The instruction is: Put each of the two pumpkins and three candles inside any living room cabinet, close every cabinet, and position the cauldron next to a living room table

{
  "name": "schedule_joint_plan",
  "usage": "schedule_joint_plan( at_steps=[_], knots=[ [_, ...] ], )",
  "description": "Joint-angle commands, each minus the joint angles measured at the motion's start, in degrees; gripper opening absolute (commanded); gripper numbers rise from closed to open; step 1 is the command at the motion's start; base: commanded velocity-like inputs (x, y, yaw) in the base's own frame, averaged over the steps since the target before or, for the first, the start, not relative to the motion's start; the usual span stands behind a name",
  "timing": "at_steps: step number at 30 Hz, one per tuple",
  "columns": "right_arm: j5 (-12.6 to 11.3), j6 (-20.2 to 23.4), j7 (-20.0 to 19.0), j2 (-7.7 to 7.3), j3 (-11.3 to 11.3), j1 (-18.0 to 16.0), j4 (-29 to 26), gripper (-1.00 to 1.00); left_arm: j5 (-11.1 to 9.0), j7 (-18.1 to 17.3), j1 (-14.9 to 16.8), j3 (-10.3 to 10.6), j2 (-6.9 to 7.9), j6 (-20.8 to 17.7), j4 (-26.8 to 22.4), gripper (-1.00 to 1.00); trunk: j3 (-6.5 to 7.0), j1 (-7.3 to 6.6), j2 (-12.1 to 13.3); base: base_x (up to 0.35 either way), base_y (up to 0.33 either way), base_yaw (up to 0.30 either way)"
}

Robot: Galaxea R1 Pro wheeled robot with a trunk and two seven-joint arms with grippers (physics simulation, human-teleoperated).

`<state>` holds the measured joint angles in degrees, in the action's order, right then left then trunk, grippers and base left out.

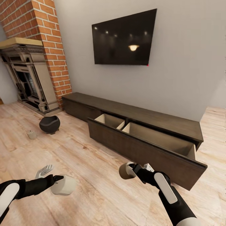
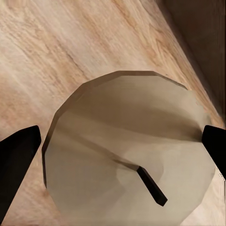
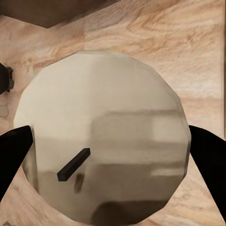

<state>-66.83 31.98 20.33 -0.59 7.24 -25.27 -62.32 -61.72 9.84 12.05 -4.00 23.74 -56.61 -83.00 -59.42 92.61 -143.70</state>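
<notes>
My left gripper (image 1: 63, 185) is shut on a cream candle (image 1: 66, 185), held low over the wooden floor; the left wrist view has the candle (image 2: 122, 122) and its dark wick between the black fingers (image 2: 16, 160). A second candle (image 1: 126, 171) sits in my right gripper (image 1: 128, 171), just in front of the cabinet's (image 1: 141, 114) open drawer (image 1: 142, 150); it also shows as candle (image 3: 108, 108) in the right wrist view. A third candle (image 1: 31, 134) stands on the floor beside the black cauldron (image 1: 49, 124), far left. The pumpkins and the table are out of view.
The pulled-out drawer has two pale wooden compartments (image 1: 110, 121) with nothing visible inside. A grey fireplace surround (image 1: 28, 78) and brick chimney (image 1: 50, 40) stand at the left. A TV (image 1: 125, 37) hangs above the cabinet. Bare wooden floor (image 1: 94, 163) lies between me and the drawer.
</notes>
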Motion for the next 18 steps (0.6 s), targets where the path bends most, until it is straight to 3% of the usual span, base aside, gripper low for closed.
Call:
schedule_joint_plan(
  at_steps=[1, 6, 13, 18],
  knots=[
    [-0.7, -0.1, 0.5, -0.07, 0.1, 0.0, 0.1, -1.00, -0.7, 0.6, 0.0, 0.0, -0.03, -0.2, -1.0, -1.00, -0.15, -0.01, 0.0, 0.020, 0.000, -0.126],
    [-0.7, -0.1, 0.4, -0.09, -1.6, 0.0, 2.3, -1.00, -0.7, 0.6, 0.0, 0.1, -0.09, -0.3, -3.2, -1.00, -0.58, -0.01, 0.0, 0.005, 0.000, -0.148],
    [-0.7, -0.1, 0.4, -0.03, -2.3, 0.0, 2.5, -1.00, -0.7, 0.6, 0.0, 0.6, 0.03, -0.3, -3.4, -1.00, 0.58, -0.19, 0.1, 0.000, 0.000, -0.185],
    [-0.7, -0.1, 0.4, -0.07, -2.3, 0.0, 2.6, -1.00, -0.6, 0.7, 0.0, 0.7, 0.14, -0.3, -3.4, -1.00, 1.65, -0.32, 0.1, 0.000, 0.000, -0.041]
  ],
)
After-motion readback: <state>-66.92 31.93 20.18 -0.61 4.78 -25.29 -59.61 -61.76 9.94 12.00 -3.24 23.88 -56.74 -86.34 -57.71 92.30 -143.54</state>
